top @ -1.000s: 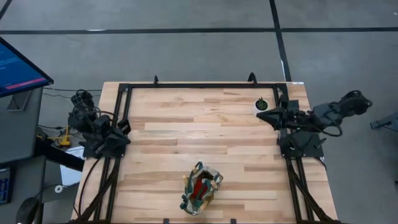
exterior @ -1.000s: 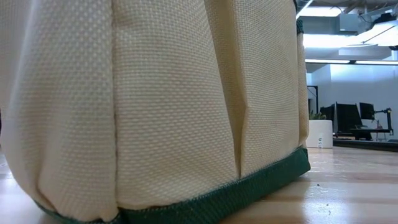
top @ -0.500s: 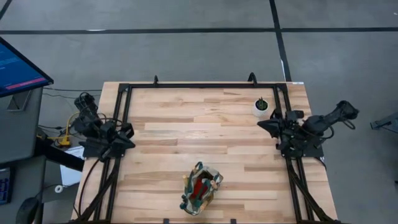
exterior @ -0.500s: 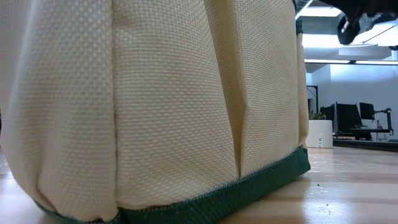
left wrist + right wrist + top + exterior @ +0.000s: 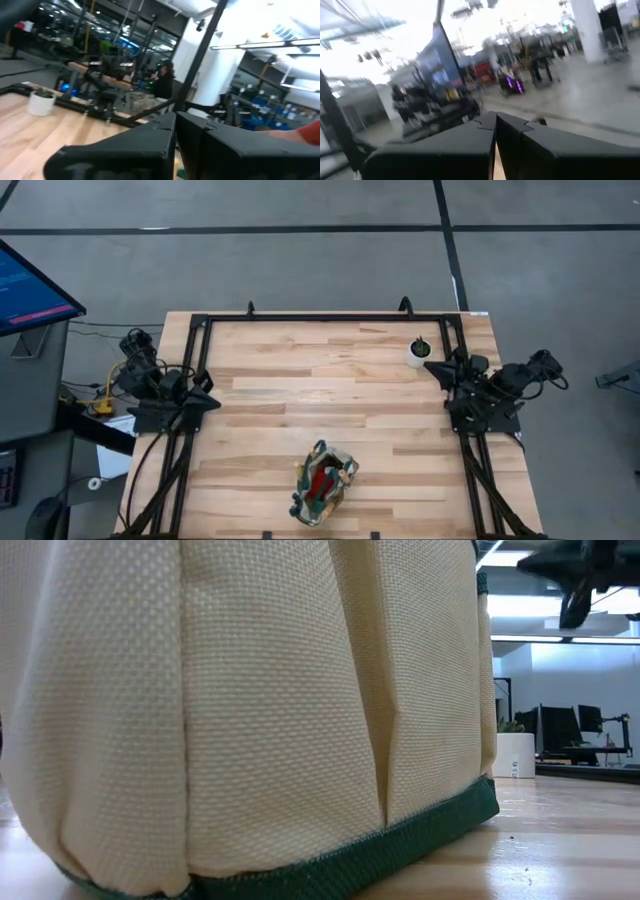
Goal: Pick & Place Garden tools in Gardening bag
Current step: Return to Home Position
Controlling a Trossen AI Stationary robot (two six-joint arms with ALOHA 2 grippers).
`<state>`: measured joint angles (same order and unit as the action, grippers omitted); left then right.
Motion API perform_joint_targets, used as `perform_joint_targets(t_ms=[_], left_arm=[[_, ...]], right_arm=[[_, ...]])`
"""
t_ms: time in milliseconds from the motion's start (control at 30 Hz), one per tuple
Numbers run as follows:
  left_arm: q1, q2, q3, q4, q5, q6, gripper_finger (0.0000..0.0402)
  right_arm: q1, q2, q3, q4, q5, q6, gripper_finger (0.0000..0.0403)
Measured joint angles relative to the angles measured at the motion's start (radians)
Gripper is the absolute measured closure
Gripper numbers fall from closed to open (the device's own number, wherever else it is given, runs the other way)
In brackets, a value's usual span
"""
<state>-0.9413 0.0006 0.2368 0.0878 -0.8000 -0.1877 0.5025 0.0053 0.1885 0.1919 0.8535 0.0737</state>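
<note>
We see a pale butcher-block wooden table (image 5: 300, 370) edged by a black metal frame, standing on a grey concrete floor crossed by dark lines. A blue-lit monitor (image 5: 30, 285) sits off its left side. Level across the boards, the room behind shows desks, dark screens and bright ceiling lights.

The small olive-green and tan fabric gardening bag (image 5: 303, 502) stands near the table's front edge, about midway between the arms and well apart from both. Its mouth faces up, showing a red inside. From above, its long axis runs slantwise, the far end leaning toward the right arm's side. The garden tools (image 5: 322, 480) lie inside, too small for us to tell apart. In the low view the bag's tan weave and green hem fill most of the picture.

A small white pot with a plant (image 5: 418, 352) stands at the far right corner, just beside the right gripper (image 5: 496, 117), whose fingers are pressed together on nothing. The left gripper (image 5: 176, 117) rests folded at the left edge, its fingers likewise together and empty
</note>
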Motion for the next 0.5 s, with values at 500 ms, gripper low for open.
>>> perform_joint_targets(t_ms=[500], left_arm=[[0.000,-0.001,-0.230,0.261,0.423,-0.148,0.0400]], right_arm=[[0.000,-0.002,-0.026,-0.384,0.038,0.298,0.0402]])
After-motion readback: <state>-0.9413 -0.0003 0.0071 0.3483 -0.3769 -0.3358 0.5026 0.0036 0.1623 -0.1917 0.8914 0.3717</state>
